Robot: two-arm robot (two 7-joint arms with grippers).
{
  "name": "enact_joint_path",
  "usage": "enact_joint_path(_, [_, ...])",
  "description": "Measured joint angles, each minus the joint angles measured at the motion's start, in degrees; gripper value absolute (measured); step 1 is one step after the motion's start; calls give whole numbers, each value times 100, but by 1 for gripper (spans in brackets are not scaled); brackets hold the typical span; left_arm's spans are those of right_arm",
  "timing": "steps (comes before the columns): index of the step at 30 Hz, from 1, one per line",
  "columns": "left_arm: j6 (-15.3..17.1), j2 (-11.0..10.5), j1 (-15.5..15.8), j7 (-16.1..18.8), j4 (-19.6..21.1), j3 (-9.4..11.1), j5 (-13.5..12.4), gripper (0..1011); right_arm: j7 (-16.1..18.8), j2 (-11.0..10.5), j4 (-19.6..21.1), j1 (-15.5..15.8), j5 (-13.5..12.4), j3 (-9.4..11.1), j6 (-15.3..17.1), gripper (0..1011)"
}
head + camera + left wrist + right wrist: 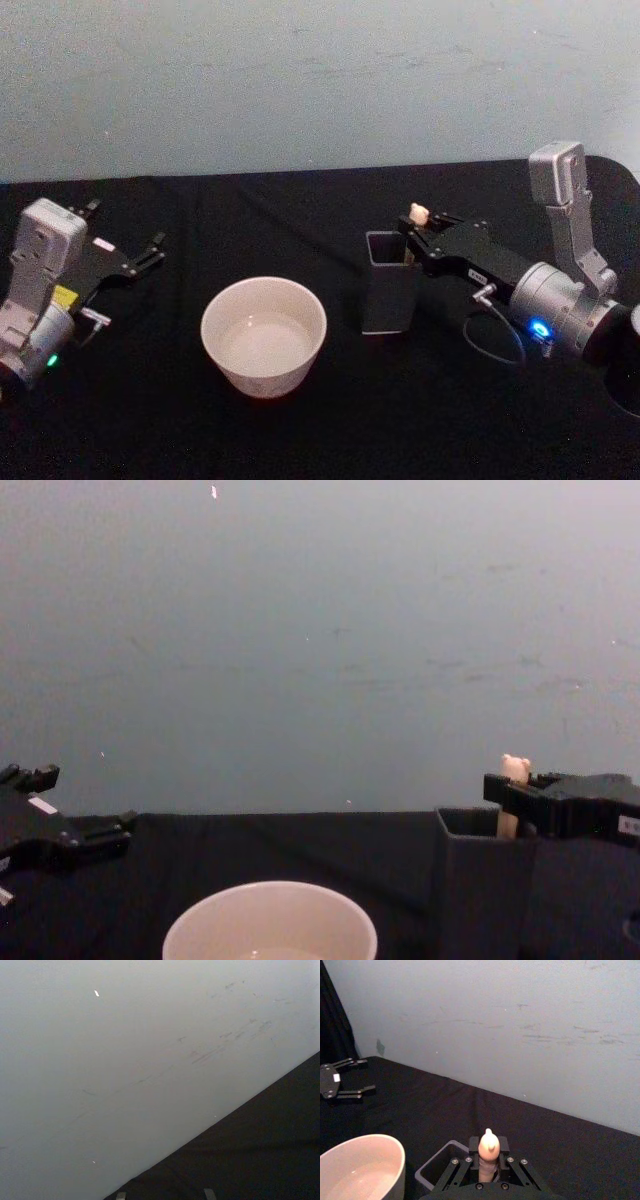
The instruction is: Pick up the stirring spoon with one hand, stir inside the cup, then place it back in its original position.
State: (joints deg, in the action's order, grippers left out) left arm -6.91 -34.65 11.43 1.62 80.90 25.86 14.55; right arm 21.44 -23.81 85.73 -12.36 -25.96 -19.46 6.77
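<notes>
Left claw (125, 226) is parked spread open at 9 o'clock, and at 3 o'clock of the cup (262, 378) the spoon (419, 212) is pinched by the right claw (417, 243) while stood in its holder (388, 300), so pick-up's probably underway and a straight lift is called for.

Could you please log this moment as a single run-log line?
right pincer: shut on stirring spoon handle | stirring spoon: standing in holder | cup: left of holder, apart | left pincer: open, parked far left
</notes>
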Motion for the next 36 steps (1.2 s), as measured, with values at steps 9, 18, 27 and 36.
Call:
enact_joint_path(9, [0,0,0,0,0,0,0,1001,54,-68,304,86,-237,102,162,208])
enact_joint_path(18, [0,0,0,0,0,0,0,1001,74,-153,535,61,-540,187,267,209])
enact_joint_path(27, [0,0,0,0,0,0,0,1001,38,-212,731,-15,-868,235,350,208])
enact_joint_path(36, [0,0,0,0,0,0,0,1002,-18,-291,942,-47,-1161,270,375,208])
